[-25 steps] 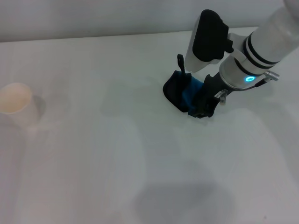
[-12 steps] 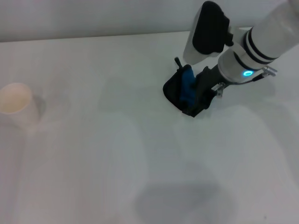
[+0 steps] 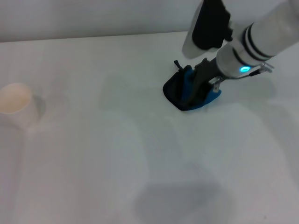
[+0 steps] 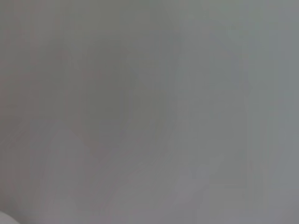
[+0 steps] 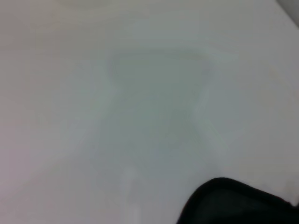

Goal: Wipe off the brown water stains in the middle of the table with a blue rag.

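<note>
On the plain white worktop [image 3: 117, 154], right of centre toward the far edge, the right end effector [image 3: 194, 95] is releasing the bunched blue rag [image 3: 189, 91], which touches the surface. A paper cup [image 3: 16, 107] stands far left. No left end effector shows.

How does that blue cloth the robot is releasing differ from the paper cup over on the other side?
The blue rag is bright blue with black edging, while the paper cup is plain white. The rag is soft and bunched up, lying at the right claw; the cup is stiff and stands upright. The rag is on the robot's right side of the table, with the claw on it; the cup stands alone far to the left. Both rest on the white table.
</note>
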Action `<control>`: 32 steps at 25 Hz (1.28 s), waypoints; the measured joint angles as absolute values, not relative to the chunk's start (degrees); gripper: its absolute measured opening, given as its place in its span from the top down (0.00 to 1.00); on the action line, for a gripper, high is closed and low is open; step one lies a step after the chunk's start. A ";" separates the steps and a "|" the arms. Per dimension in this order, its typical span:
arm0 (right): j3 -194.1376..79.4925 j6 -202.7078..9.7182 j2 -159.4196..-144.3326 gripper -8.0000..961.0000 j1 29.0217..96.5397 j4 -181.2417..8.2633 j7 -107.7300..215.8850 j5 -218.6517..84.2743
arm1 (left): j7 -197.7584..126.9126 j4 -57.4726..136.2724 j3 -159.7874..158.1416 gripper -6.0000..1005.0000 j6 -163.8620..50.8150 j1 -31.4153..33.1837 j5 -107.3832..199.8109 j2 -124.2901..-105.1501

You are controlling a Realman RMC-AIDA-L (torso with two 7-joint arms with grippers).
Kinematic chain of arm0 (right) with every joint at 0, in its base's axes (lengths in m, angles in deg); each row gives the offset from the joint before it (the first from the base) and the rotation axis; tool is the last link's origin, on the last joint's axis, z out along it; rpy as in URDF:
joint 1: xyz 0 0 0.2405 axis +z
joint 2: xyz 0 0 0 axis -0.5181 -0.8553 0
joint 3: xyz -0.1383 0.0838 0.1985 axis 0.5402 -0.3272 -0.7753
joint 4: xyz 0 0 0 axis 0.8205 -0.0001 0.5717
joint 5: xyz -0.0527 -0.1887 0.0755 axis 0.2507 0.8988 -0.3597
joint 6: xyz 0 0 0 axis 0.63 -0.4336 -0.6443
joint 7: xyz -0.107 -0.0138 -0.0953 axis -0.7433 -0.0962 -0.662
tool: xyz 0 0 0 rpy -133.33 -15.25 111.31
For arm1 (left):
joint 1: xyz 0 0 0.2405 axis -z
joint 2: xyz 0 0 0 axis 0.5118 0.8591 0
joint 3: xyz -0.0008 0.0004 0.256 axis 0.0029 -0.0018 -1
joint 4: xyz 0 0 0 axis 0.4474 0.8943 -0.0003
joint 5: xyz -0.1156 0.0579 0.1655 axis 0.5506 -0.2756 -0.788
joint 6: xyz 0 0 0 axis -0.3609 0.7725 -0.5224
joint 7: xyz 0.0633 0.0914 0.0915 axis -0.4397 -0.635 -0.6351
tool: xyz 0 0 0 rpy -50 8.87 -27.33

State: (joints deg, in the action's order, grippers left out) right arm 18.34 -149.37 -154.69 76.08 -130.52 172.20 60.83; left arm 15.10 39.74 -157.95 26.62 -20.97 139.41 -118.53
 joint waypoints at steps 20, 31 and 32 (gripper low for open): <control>18.72 -150.52 -154.58 0.12 74.08 -134.94 171.64 53.07 | 15.32 39.67 -157.86 0.11 26.50 -21.03 139.50 -118.55; 5.23 -144.58 -154.91 0.13 63.60 -134.73 156.61 14.31 | 16.81 38.20 -157.86 0.11 26.64 -21.03 139.50 -118.54; 4.87 -144.07 -154.91 0.13 62.25 -133.76 153.19 7.50 | 16.81 38.17 -157.86 0.11 26.64 -21.03 139.50 -118.54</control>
State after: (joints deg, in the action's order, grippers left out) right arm 4.87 -144.07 -154.91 62.25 -133.76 153.19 7.50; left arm 16.81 38.17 -157.86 26.64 -21.03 139.50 -118.54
